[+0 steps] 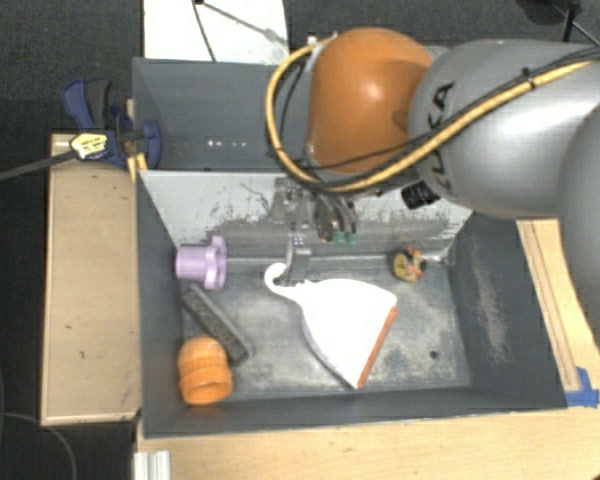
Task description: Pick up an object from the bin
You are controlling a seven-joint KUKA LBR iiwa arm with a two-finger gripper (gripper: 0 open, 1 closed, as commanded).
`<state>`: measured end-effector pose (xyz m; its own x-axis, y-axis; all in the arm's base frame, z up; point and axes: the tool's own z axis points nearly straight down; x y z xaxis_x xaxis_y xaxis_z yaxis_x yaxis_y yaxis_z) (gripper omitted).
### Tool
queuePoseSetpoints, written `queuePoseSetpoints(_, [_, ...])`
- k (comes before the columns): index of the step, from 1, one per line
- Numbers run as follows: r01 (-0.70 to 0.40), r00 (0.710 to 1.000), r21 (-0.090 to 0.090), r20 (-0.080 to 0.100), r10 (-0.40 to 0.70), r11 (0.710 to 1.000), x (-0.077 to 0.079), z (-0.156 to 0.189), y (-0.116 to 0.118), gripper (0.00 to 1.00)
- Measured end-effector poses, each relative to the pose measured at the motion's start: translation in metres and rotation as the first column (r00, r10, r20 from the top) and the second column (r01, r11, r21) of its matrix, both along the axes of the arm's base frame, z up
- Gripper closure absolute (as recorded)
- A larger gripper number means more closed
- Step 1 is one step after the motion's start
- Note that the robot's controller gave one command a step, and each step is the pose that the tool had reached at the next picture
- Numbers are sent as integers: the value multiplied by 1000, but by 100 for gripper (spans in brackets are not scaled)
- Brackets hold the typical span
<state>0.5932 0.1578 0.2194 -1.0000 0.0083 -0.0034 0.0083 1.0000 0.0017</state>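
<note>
Hand (300,256): low at the back-middle of the bin (450,353), just at the curled handle of a white scoop (342,328) with an orange edge; released or clenched, I cannot tell from here. Risk, as I judge it: the thin handle slips free, or the broad blade swings and drops if lifted by one end. Outward: small yellow-red trinket (409,264) to the right; purple spool (202,263), dark bar (216,324) and orange ribbed piece (204,370) to the left, well apart.

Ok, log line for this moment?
gripper: over handle of white fan-shaped plastic scoop, centre | nearby: purple plastic spool, dark grey bar | grasp: cannot tell
</note>
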Motion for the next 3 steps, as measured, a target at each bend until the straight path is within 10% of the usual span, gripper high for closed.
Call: queuePoseSetpoints(3, [41, 999, 0, -2, -41, 999, -24, -80, -56, 0])
